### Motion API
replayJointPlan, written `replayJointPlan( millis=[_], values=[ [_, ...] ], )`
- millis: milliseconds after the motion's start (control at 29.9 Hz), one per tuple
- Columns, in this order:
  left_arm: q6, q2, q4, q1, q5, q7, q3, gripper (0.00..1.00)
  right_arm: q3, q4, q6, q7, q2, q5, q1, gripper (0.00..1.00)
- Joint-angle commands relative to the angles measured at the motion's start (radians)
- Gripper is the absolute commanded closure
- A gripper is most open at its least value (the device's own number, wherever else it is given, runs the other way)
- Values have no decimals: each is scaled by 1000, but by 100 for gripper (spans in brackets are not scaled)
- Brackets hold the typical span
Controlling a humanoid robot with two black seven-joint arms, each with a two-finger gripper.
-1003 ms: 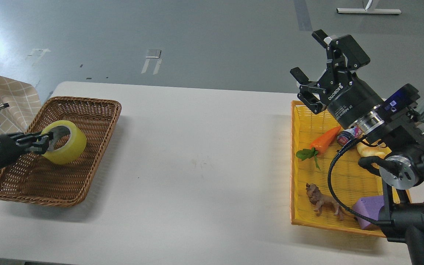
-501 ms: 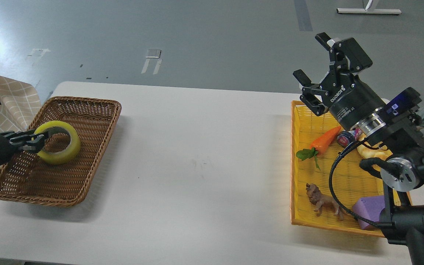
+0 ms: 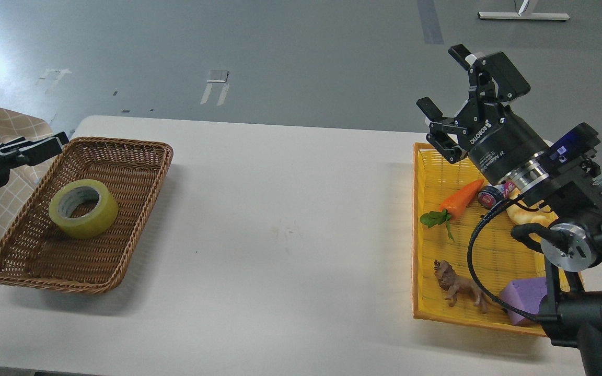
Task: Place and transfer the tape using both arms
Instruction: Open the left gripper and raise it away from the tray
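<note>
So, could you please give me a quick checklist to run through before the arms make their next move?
1. Tape lies flat inside the wicker basket: ok.
2. Left gripper apart from the tape, at the basket's far left corner: ok.
3. Left gripper open or shut: cannot tell, seen side-on.
4. Right gripper open and holding nothing: ok.
5. Right gripper raised above the yellow tray, off the toys: ok.
6. Table between basket and tray free of obstacles: ok.

Grey floor (image 3: 290, 47), white table (image 3: 280, 235)
</note>
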Motion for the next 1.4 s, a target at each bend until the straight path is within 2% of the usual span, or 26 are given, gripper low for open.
replayJointPlan(
  millis=[0, 134, 201, 334, 468, 602, 702, 869, 1036, 1137, 1237, 1371],
  values=[
    [0, -10, -42, -43, -105, 0, -4, 2, 0, 1, 8, -2, 0, 1, 4, 0],
    [-2, -32, -91, -101, -213, 3, -9, 2, -5, 2, 11, -2, 0, 1, 15, 0],
    [-2, -85, -137, -133, -379, 12, -10, 2, -6, -4, 11, -2, 0, 0, 27, 0],
    [-2, -137, -180, -155, -601, 18, -10, 2, -6, -7, 11, -3, 0, 0, 38, 0],
    [0, -206, -287, -166, -747, 21, -53, 2, -8, -18, 12, -6, 0, 0, 68, 0],
    [-19, -274, -339, -164, -774, 30, -157, 2, -9, -39, 12, -8, 0, 0, 101, 0],
    [-75, -355, -378, -164, -805, 76, -263, 2, -8, -56, 9, -8, 0, 0, 148, 0],
    [-86, -498, -470, -149, -840, 156, -384, 2, -3, -62, 5, -9, 0, 0, 188, 0],
    [-86, -611, -470, -147, -842, 167, -454, 2, -3, -62, 3, -8, 0, 0, 204, 0],
    [-82, -680, -473, -117, -843, 196, -515, 2, -2, -59, 3, -5, 0, 0, 214, 0],
    [-91, -739, -479, -54, -843, 198, -585, 2, 0, -59, 3, -3, 0, 0, 233, 0],
    [-99, -771, -514, -23, -843, 190, -612, 2, -5, -62, 2, -3, 0, 0, 259, 0]
  ],
)
